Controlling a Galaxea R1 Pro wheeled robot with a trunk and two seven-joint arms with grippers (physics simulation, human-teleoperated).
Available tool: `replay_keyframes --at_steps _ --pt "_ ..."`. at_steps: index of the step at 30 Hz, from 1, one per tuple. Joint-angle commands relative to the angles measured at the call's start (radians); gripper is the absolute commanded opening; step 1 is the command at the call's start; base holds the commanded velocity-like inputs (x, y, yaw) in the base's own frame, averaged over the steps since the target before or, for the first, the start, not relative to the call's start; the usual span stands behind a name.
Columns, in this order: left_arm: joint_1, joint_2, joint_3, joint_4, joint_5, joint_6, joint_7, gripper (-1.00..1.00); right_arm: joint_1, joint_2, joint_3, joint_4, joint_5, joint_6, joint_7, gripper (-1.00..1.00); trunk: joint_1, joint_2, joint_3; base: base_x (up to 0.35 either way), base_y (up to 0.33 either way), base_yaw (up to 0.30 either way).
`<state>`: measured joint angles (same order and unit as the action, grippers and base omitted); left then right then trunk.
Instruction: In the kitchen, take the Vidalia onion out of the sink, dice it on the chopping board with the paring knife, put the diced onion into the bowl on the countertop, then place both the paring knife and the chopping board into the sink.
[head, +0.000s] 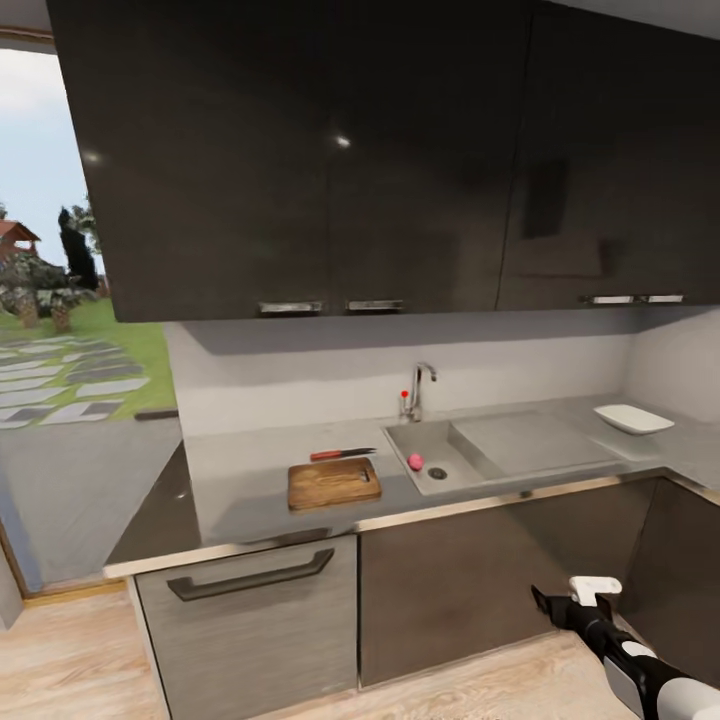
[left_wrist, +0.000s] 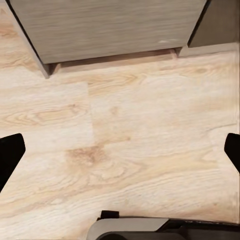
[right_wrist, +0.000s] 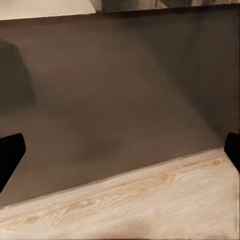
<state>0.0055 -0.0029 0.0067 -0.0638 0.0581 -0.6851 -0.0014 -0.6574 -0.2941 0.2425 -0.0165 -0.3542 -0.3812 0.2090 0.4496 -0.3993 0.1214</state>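
You held the right gripper (head: 570, 597) low in front of the lower cabinets (head: 450, 580), and both it and the left gripper (left_wrist: 120, 150) had their fingers spread wide with nothing between them. The onion (head: 414, 461) lay in the sink (head: 470, 470). The knife (head: 341, 454) lay on the countertop (head: 240, 470) just behind the chopping board (head: 333, 482), with the bowl (head: 632, 418) well apart at the far right.

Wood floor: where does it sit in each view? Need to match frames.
Head view: wood floor along the bottom edge, below the lower cabinets.
Left wrist view: wood floor takes most of the picture, running up to the lower cabinets.
Right wrist view: wood floor is a slanted strip before the lower cabinets.
Shared landmark: the cabinet-to-floor line.
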Motion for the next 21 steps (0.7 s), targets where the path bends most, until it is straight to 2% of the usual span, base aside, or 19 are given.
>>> replay_keyframes --at_steps 1,6,19,21 --pt "0.001 0.0 -0.001 -0.001 0.005 -0.002 0.0 1.0 0.0 0.001 0.006 0.001 -0.011 0.002 0.006 1.0 0.0 -0.001 0.0 0.0 -0.306 -0.286" --pt "0.001 0.0 -0.001 -0.001 0.005 -0.002 0.0 1.0 0.001 0.002 0.006 0.001 -0.011 0.039 0.011 1.0 0.0 -0.001 -0.002 0.0 -0.307 -0.258" --pt "0.001 0.001 -0.001 0.001 0.005 -0.001 0.0 1.0 0.0 0.003 0.006 0.001 -0.011 0.048 0.013 1.0 0.0 -0.001 -0.019 0.0 -0.307 -0.164" --pt "0.001 0.002 -0.001 0.003 0.005 -0.002 -0.001 1.0 0.001 0.003 0.006 0.001 -0.011 0.049 0.01 1.0 0.0 -0.001 -0.022 -0.008 -0.142 -0.145"
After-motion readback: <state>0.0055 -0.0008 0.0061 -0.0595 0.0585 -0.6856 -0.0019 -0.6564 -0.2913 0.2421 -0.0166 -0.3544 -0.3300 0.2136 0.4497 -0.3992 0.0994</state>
